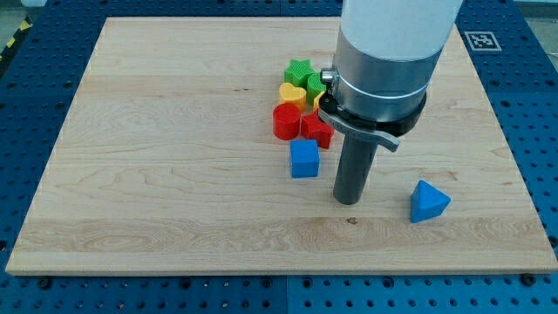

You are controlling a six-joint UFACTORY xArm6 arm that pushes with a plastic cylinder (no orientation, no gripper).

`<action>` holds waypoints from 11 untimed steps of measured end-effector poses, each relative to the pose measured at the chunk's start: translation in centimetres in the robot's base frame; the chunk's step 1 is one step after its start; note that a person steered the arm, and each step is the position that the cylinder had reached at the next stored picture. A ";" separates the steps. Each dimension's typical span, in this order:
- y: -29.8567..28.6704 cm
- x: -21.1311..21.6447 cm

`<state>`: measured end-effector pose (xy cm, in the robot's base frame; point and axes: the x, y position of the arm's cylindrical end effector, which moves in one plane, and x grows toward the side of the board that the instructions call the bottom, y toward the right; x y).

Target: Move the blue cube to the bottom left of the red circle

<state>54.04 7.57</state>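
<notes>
The blue cube [304,160] sits flat on the wooden board [157,131], a little right of the board's middle. It has no long axis to speak of; its edges are turned a touch off the board's edges, one face toward the view's bottom. The red circle [286,121] lies at about 11 o'clock from the cube, close but with a sliver of board between them. A second red block [317,131], its shape hard to read, sits at about 1 o'clock from the cube and touches the circle's right side.

Above those, a yellow block [292,92] rests against the circle at 12 o'clock, with a green star [299,71] beyond it and another green block [316,85] partly hidden by the arm.

The arm [388,52] comes down from the view's top as a thick grey cylinder, upright, ending in a dark rod. My tip [348,201] rests on the board at about 4 o'clock from the cube, near it but not touching. There is no pincer here, only the bare rod, holding nothing.

A blue triangular block [428,201] lies well apart at 3 o'clock from my tip.
</notes>
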 end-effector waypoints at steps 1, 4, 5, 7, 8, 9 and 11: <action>0.0 0.0; -2.3 -4.0; -7.0 -4.0; -10.5 -3.6; -13.3 -5.3; -13.6 -3.5; -20.4 -5.9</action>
